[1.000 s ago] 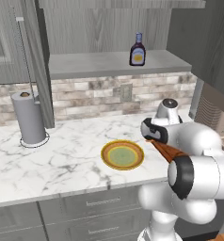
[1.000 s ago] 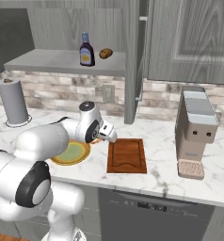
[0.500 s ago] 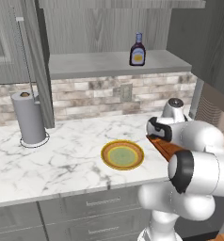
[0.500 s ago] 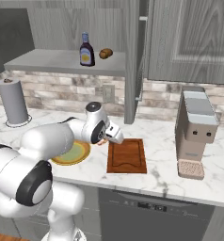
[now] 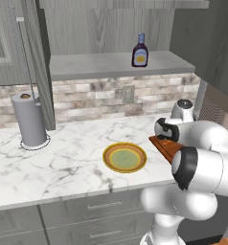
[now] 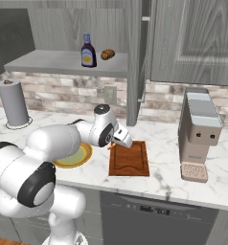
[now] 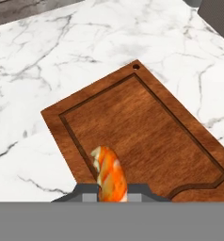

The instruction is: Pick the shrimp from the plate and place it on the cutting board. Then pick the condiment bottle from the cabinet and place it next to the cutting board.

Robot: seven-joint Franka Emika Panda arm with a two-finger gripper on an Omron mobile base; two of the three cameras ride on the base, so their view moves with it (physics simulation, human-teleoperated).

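one shrimp [image 7: 109, 173] clamped in my gripper [image 7: 111, 190], now carried off plate [image 5: 124, 157] to above cutting board [image 7: 142, 127] near edge; i judge release next, bottle unfetched.

shrimp [image 7: 109, 174]: one
plate [image 5: 124, 157]: one
cutting board [image 6: 130, 159]: one
condiment bottle [image 5: 140, 50]: one — upper middle
paper towel roll [image 5: 29, 119]: one — left

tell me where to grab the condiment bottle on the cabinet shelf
Grip the condiment bottle across its wide labelled body, coming in level from the open front: it stands upright, the neck is narrow, and the brown lump sits close on one side.
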